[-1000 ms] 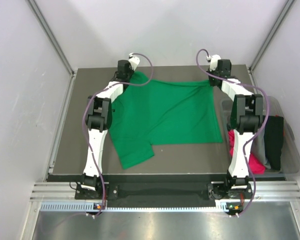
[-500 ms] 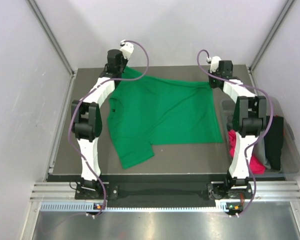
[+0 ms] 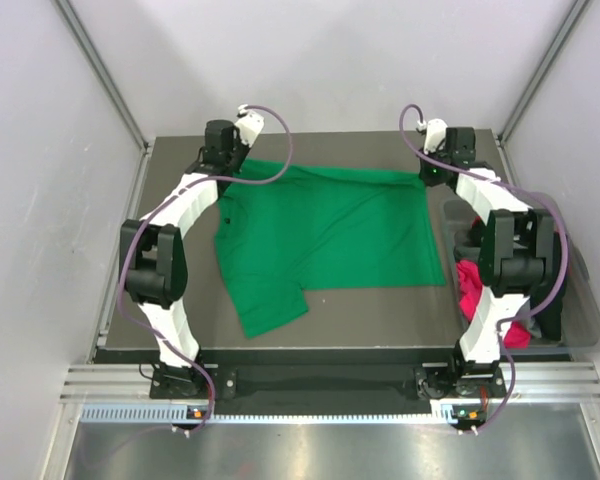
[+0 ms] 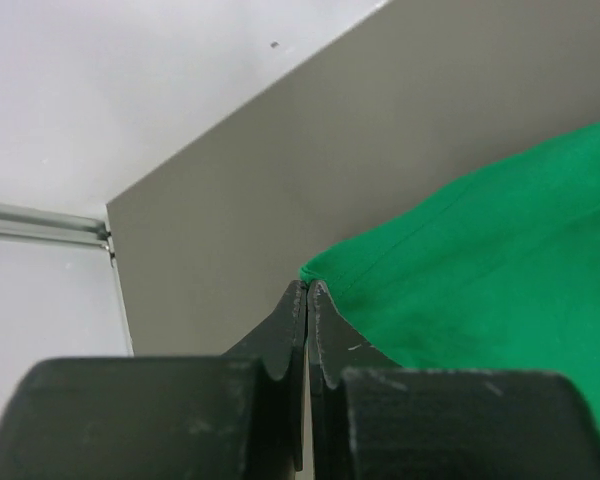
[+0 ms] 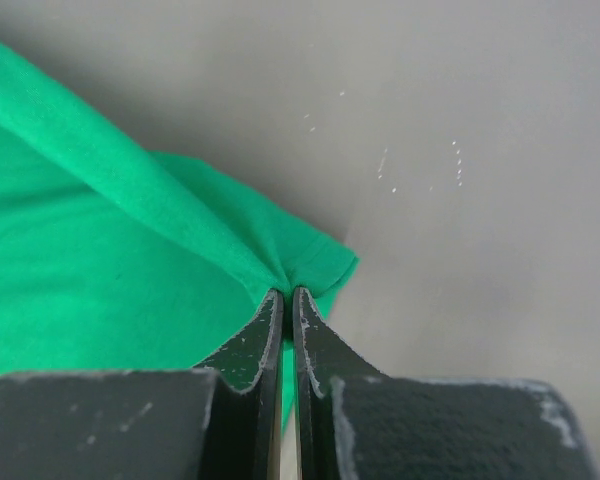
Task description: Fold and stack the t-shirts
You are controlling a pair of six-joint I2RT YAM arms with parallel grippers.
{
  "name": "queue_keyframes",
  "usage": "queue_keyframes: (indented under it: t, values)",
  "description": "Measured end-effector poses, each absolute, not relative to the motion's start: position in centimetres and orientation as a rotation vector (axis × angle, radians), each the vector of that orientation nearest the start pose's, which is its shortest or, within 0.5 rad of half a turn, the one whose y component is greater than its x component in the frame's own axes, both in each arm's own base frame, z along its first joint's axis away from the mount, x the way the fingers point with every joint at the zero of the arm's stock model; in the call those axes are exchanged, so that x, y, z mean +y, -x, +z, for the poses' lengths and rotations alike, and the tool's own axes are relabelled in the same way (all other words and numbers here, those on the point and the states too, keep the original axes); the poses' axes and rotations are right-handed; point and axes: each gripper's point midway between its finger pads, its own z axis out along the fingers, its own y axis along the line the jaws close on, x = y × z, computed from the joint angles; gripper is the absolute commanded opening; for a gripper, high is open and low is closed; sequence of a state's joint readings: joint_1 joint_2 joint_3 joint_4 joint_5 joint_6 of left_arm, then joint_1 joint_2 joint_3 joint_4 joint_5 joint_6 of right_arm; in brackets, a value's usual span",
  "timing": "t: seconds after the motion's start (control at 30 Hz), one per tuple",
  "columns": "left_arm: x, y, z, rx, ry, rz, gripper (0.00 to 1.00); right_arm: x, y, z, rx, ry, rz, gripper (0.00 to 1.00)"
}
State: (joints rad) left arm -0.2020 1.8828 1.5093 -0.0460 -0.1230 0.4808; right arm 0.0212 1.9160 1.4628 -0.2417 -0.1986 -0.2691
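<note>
Pinching hold, left: the left gripper [image 4: 307,292] has its jaws closed on the far-left corner of the green t-shirt [image 3: 330,225], with the hem running right up to the fingertips.
Pinching hold, right: the right gripper [image 5: 287,296] is clamped on the far-right corner, where the cloth gathers into a ridge leading into the pinch.
Green t-shirt: it lies spread on the table [image 3: 380,310], its far edge drawn almost straight between the two grippers and one part trailing toward the near-left.
Reason for the hold: taking both ends of one edge probably lets the arms fold the cloth over toward the near side.
Step in hand: likely folding, as the lifted far edge is being carried toward the near side.
Waiting shirts: a magenta-pink t-shirt [image 3: 472,288] sits bunched in the bin [image 3: 585,320] to the right of the table.
Risk: both grips are shallow, so a corner could slip under a hard pull.
</note>
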Motion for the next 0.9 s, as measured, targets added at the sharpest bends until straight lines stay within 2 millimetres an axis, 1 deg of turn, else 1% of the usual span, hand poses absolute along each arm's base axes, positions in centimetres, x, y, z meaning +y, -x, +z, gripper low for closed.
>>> queue_keyframes:
  t: [0.17, 0.3, 0.37, 0.5, 0.77, 0.9]
  values:
    - [-7.4, -53.3, 19.6, 1.949, -0.627, 0.262, 0.00, 3.8, -50.5, 12.5, 2.214, 0.449, 0.112, 0.00]
    - [-7.3, -51.3, 19.6, 1.973, -0.642, 0.237, 0.00, 4.0, -49.7, 12.3, 2.235, 0.467, 0.133, 0.00]
    - [-7.2, -50.2, 19.2, 1.991, -0.652, 0.229, 0.00, 4.0, -49.2, 12.0, 2.254, 0.471, 0.142, 0.00]
    - [-7.2, -48.3, 18.0, 2.038, -0.679, 0.204, 0.00, 4.0, -48.2, 11.6, 2.281, 0.481, 0.148, 0.00]
    - [-7.3, -45.2, 14.6, 2.136, -0.741, 0.143, 0.00, 3.9, -47.0, 11.0, 2.328, 0.500, 0.147, 0.00]
    - [-7.3, -44.3, 14.0, 2.166, -0.757, 0.128, 0.00, 3.8, -46.5, 10.8, 2.347, 0.504, 0.149, 0.00]
